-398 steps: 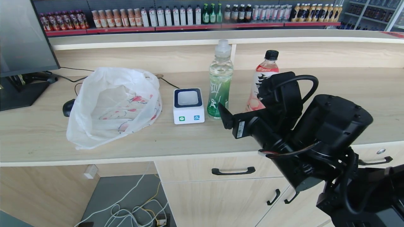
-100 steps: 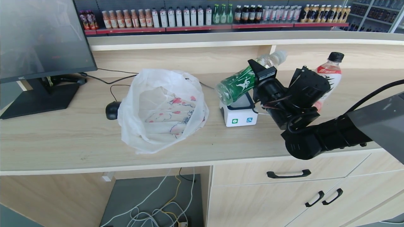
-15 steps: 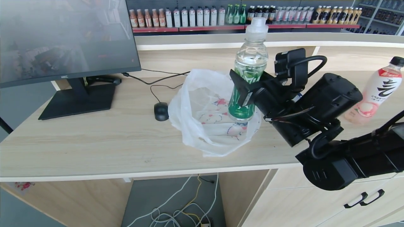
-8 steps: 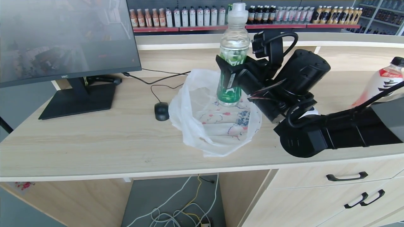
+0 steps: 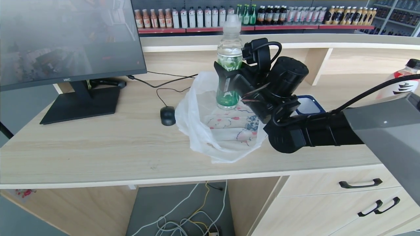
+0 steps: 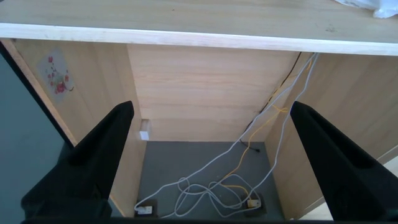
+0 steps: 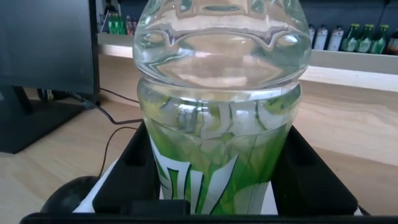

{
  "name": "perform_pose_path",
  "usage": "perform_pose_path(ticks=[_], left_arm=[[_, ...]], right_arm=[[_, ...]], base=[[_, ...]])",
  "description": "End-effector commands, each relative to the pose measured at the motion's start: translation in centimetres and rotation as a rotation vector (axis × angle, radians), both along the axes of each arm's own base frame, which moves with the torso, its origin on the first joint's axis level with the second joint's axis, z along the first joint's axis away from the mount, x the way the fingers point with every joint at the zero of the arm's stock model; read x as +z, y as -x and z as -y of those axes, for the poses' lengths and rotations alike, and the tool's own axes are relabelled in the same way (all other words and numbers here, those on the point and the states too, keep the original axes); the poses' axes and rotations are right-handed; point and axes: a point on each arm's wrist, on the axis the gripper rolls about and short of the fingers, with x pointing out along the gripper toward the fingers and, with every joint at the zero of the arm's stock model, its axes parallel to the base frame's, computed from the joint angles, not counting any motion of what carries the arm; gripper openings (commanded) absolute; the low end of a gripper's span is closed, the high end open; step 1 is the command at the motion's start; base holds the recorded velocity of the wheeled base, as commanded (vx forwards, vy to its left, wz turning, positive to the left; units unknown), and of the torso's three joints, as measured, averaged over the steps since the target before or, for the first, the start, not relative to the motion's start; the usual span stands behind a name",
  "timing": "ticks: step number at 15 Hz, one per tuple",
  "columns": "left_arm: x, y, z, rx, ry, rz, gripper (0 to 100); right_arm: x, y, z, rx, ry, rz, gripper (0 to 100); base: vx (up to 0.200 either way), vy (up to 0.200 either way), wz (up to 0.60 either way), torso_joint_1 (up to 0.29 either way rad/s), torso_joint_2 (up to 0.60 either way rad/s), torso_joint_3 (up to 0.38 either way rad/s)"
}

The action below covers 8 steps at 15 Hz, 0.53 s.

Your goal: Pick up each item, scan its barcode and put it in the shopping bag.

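Right gripper (image 5: 228, 83): fingers clamped on green bottle (image 5: 229, 59), upright, hovering over open bag (image 5: 197, 121) on counter (image 5: 98, 141); not yet released inside. Scan probably done. Pink bottle (image 5: 400, 86) stood far right, untouched: pick, scanner (image 5: 310, 105), bagging left. Left gripper (image 6: 211, 109): fingers spread, empty.

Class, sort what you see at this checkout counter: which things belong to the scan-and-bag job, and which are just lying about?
Job: green-label bottle in the right gripper; shopping bag; barcode scanner; pink-label bottle.
Lying about: monitor; mouse; cables under the counter; bottles on the far shelves.
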Motion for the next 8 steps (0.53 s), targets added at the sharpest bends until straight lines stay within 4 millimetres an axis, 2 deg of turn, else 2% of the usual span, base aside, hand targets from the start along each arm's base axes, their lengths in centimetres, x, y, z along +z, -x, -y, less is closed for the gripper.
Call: perform_pose_path(ticks=[1,8], left_arm=[[0.0,0.0,0.0,-0.001,0.000,0.001,100],[0.0,0.0,0.0,0.001,0.000,0.001,100]], right_arm=[[-1.0,-0.7,-0.6,0.002,0.007,-0.007,0],[-2.0,-1.7,-1.3,0.004,0.006,-0.008,0]], base=[[0.000,0.000,0.00,0.000,0.00,0.000],[0.000,0.000,0.00,0.000,0.00,0.000]])
